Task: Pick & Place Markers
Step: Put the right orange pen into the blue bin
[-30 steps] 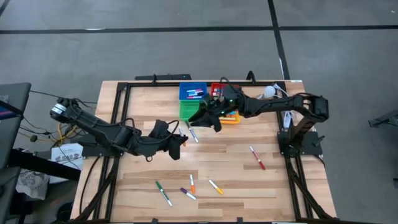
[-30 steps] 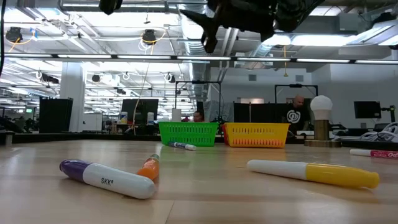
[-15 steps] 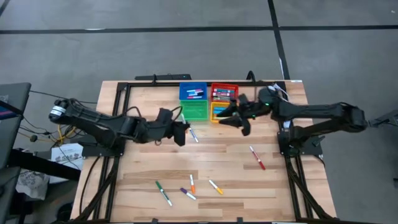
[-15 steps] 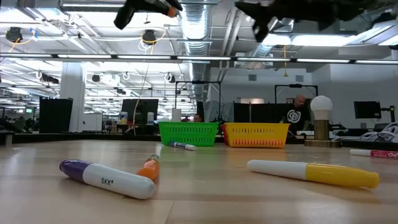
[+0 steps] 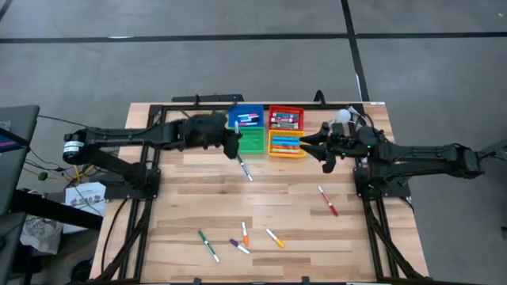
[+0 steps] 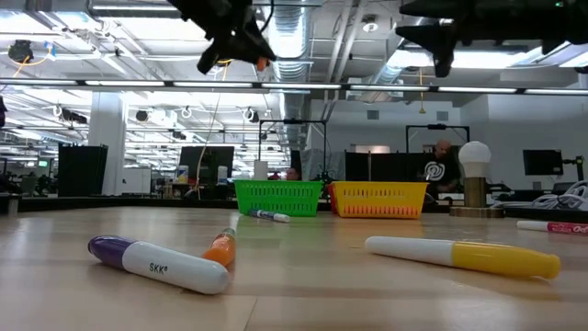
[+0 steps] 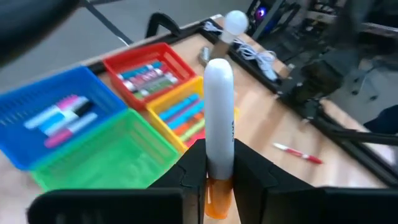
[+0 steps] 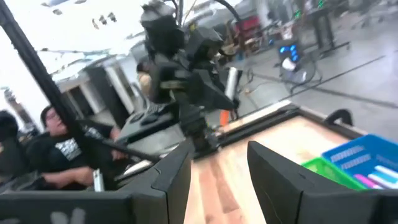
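Left gripper [image 7: 219,167] holds the marker's [image 7: 218,106] orange cap.

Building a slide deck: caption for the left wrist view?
Left gripper holds an orange-capped white marker above the green bin, beside blue, red and yellow bins.

Grey floor [image 5: 238,63] all around the pale wooden surface [image 5: 285,207]. Beyond it, an open workshop: rows of ceiling strip lights [image 6: 110,87], exposed ducting [image 6: 289,37], dark monitors [image 6: 204,164], a globe lamp [image 6: 474,156], a seated person [image 8: 53,149].

Blue [image 5: 246,117], red [image 5: 286,118], green [image 5: 250,140], yellow bins [image 5: 283,144]; perhaps a lamp [image 6: 474,177].
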Controlling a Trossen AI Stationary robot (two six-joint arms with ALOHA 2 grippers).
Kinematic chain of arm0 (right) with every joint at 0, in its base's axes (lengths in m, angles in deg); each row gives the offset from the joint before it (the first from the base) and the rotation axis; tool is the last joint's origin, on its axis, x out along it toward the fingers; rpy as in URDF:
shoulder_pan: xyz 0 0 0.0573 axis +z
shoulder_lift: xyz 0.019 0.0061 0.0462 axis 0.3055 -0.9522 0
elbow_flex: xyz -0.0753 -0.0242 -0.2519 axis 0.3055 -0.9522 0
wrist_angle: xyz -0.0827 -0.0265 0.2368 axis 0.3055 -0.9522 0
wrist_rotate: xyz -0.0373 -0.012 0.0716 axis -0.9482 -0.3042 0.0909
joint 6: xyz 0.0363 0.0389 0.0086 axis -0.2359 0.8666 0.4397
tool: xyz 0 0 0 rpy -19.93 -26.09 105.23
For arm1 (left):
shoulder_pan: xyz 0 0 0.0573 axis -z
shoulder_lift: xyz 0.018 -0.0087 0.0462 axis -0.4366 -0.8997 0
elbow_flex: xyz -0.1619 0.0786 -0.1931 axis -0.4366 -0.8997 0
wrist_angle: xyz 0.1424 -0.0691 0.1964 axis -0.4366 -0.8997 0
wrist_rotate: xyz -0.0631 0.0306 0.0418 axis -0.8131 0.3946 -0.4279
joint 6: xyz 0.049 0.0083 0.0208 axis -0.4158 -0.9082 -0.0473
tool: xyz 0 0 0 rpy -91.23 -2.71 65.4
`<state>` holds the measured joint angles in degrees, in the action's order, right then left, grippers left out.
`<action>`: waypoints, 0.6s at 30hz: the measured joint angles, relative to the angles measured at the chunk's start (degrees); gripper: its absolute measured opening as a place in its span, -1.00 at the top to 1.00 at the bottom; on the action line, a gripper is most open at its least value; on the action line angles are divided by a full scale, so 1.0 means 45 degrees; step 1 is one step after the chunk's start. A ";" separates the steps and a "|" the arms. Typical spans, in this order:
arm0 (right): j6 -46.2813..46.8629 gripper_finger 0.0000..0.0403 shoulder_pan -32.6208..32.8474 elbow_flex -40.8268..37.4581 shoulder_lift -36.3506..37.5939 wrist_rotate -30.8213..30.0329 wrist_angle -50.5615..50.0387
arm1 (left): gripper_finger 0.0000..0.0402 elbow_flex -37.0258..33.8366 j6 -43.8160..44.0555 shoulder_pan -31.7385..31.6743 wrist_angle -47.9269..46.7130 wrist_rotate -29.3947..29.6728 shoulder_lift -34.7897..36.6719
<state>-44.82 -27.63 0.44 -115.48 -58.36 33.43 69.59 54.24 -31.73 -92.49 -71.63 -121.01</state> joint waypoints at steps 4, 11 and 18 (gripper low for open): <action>0.0000 0.25 0.0258 -0.0421 0.0665 -0.0888 0.0002 | 0.75 0.0000 -0.1568 -0.1557 0.0155 -0.1118 -0.0008; 0.0043 0.27 0.0941 -0.1129 0.1004 -0.2991 -0.0071 | 0.75 0.0024 -0.3547 -0.3435 0.1858 -0.3360 -0.1205; 0.0461 0.26 0.1466 -0.1460 0.1136 -0.4365 -0.0076 | 0.75 0.1358 -0.5633 -0.4558 0.2091 -0.4132 -0.3837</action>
<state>-42.74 -21.03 -6.14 -110.37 -78.00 33.09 75.70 28.90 -52.23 -83.08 -90.22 -138.28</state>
